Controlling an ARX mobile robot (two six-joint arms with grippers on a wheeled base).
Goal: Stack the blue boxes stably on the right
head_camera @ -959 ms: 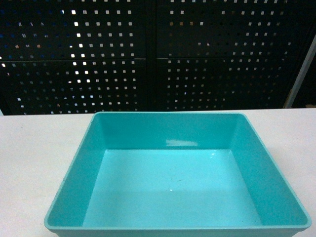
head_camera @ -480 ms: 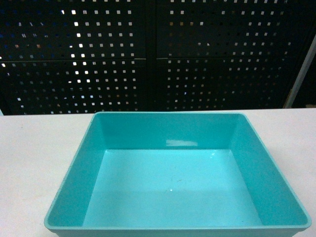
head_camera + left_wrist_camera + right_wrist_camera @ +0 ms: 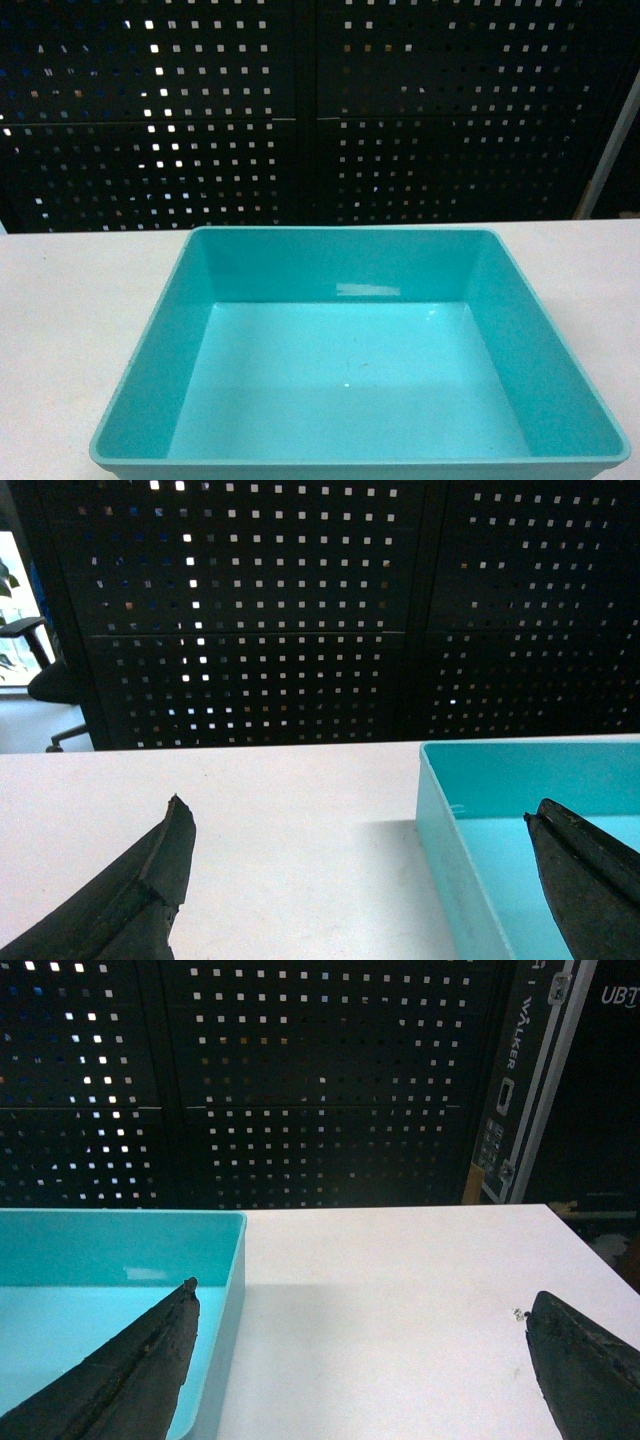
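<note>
Both wide open, holding nothing: left end effector, right end effector held back from blue box walls.

White desk, matte top. One turquoise tub sits directly on it, mid-width, near front edge. Tiny speck toward right edge.

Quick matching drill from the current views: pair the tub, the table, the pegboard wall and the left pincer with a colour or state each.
Things:
1. tub
2. table
3. pegboard wall
4. left pincer

Descriptions:
A. black, full of small holes
B. open, neither finger over the tub
C. white, flat
D. turquoise, nothing inside

Pairs: 1-D, 2-C, 3-A, 4-B
</note>
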